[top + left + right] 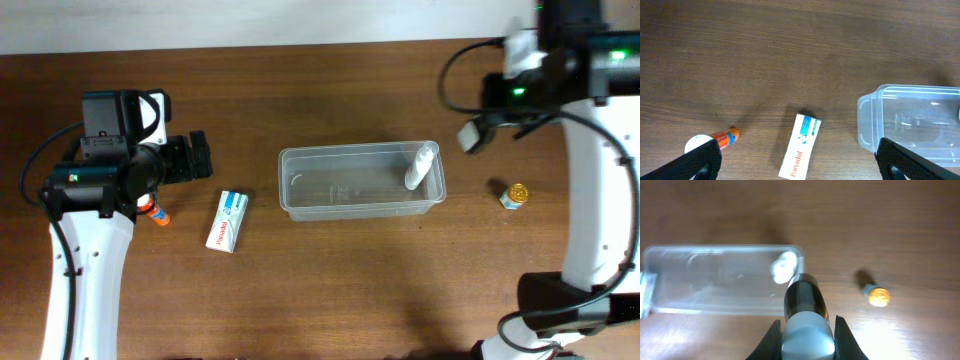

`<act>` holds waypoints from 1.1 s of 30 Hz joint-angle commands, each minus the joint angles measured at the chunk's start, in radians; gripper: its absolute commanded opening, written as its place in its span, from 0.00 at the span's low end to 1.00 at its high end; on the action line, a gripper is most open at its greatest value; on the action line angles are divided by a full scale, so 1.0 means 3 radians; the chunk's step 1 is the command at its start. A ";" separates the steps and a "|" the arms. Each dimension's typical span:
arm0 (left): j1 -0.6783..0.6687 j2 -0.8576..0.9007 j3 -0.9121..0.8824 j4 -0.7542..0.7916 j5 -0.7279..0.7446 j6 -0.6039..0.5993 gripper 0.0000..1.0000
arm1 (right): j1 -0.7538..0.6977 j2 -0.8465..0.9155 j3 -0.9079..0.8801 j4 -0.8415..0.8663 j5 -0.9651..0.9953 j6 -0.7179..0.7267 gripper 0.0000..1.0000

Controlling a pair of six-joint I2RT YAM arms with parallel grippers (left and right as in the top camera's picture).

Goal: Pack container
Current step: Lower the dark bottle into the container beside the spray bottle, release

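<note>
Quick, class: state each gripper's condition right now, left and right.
Left gripper: open, holding nothing.
Right gripper: shut on a black-and-white bottle.

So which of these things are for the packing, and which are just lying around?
For the job, as far as I can tell:
container
white bottle, already inside it
dark bottle, held in the right gripper
box, orange tube and gold-capped bottle, probably waiting to go in

Just there:
table; nothing else looks spare
</note>
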 commanded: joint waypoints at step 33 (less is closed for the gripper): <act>0.0020 0.0011 0.0074 0.0009 0.0036 0.0052 0.99 | 0.0610 0.0029 -0.2324 0.1596 0.0013 0.0314 0.09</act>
